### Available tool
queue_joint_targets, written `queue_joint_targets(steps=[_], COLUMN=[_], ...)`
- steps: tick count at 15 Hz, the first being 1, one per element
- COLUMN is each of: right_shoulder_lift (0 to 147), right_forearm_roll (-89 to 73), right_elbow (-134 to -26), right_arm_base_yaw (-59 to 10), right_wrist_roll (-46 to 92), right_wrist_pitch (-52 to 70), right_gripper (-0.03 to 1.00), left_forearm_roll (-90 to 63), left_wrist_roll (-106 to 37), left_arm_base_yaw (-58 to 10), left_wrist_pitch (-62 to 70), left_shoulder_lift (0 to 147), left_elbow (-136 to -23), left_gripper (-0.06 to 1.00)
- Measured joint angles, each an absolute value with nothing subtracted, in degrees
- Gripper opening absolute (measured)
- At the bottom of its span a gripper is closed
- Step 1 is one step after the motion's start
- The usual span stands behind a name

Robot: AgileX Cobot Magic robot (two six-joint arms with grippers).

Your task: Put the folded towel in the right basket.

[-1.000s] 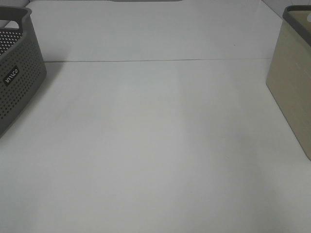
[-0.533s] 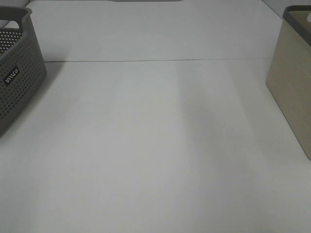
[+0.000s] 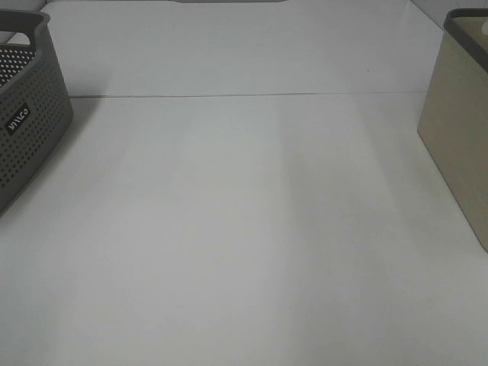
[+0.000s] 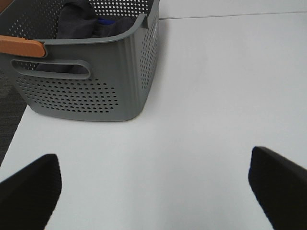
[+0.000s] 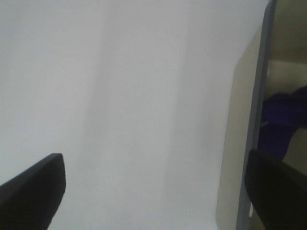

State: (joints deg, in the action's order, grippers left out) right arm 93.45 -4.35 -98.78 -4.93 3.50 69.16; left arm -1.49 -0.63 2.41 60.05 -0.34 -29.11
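Right gripper point(image 5: 153, 191) is spread wide and empty, fingertips at the lower corners, beside the beige basket point(image 5: 249, 124) on the frame's right edge. A purple towel point(image 5: 283, 120) lies inside, so the task looks done. Left gripper point(image 4: 156, 187), also spread, faces the grey basket point(image 4: 91, 81) at upper left.

Your left gripper point(image 4: 153, 184) has its jaws spread wide, one dark fingertip point(image 4: 29, 189) at each lower corner of its wrist view. Your right gripper point(image 5: 153, 189) is likewise spread wide. Neither arm appears in the exterior high view.
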Motion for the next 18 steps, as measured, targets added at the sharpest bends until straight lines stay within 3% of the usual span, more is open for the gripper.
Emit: queue_joint_targets(steps=[5, 11, 15, 18], right_shoulder_lift=[59.7, 20.1, 2.2, -0.2], right_forearm_roll=[-4.5, -4.1, -4.1, -4.0], right_elbow=[-64.5, -39.5, -28.8, -26.6], right_arm_base_yaw=[-4.9, -4.9, -4.9, -4.9], right_wrist_roll=[1.5, 1.7, 1.7, 1.7], right_wrist_pitch=[61.0, 61.3, 63.5, 63.0], right_gripper=[0.97, 0.97, 0.97, 0.97], left_forearm_roll=[-1.5, -1.5, -1.5, -1.5], left_wrist_roll=[-0.6, -0.6, -0.6, -0.6], left_arm_base_yaw=[2.4, 2.4, 2.4, 2.4], left_wrist_pitch=[60.0, 60.0, 60.0, 60.0], left_shoulder_lift=[-0.3, -0.3, -0.3, -0.3], left_elbow=[-29.1, -29.1, -29.1, -29.1], left_gripper=[0.99, 0.99, 0.99, 0.99])
